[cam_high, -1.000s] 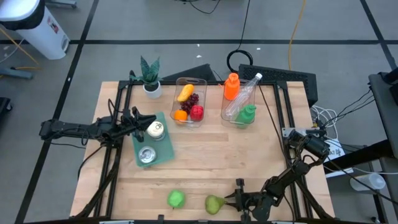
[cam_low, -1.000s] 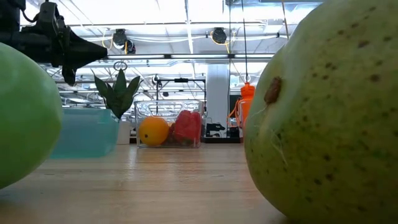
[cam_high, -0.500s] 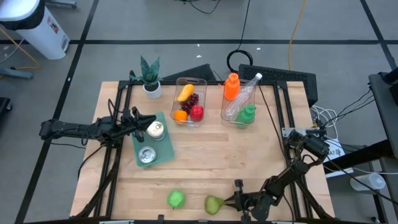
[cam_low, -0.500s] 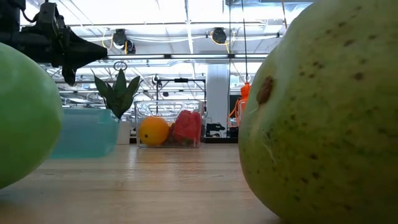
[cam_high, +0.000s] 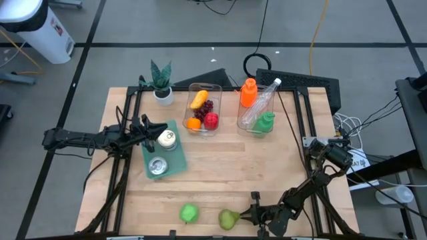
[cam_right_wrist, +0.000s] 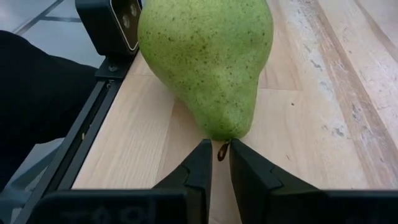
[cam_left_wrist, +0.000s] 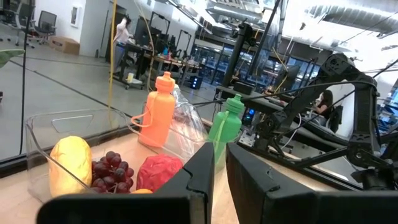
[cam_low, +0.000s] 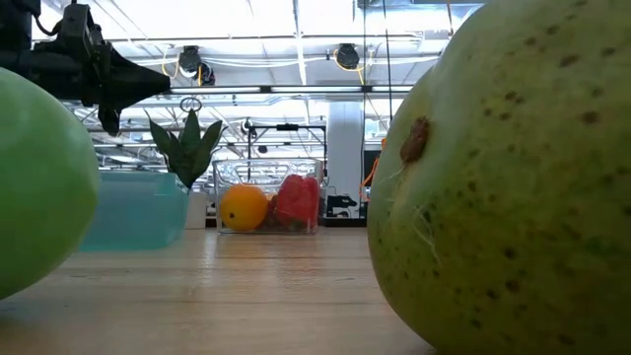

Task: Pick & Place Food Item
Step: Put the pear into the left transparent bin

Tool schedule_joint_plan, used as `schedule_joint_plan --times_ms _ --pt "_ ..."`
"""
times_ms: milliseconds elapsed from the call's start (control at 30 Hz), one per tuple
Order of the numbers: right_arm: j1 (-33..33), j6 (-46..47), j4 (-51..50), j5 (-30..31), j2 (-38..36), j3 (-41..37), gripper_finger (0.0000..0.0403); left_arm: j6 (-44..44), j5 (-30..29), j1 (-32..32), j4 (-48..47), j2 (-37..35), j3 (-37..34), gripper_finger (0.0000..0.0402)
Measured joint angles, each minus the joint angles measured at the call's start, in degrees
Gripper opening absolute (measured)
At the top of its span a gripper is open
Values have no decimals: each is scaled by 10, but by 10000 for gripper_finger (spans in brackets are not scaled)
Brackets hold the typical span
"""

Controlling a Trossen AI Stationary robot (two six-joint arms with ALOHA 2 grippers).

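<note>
Green and speckled, the pear (cam_high: 229, 219) lies at the near edge of my bench (cam_high: 220, 167), right of a green apple (cam_high: 189, 213). I see the right gripper (cam_right_wrist: 216, 163) low at the pear's right, its fingers part open around the pear's stem. The left gripper (cam_high: 162, 128) hangs closed above the teal tray (cam_high: 175, 162) at the bench's left, holding nothing.

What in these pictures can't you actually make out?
- Low view: the pear and the green apple fill the sides, hiding the right gripper.
- Right wrist view: the pear's stem sits between the fingertips; a firm grip can't be confirmed.
- High view: the two cans on the teal tray are too small to read.
</note>
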Motion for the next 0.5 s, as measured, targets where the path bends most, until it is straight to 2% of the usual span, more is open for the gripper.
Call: schedule_joint_plan --times_ms 300,500 --pt "0 0 7 2 0 0 40 0 0 0 0 0 0 50" --pt "0 -7 19 0 0 0 5 0 0 0 0 0 0 50"
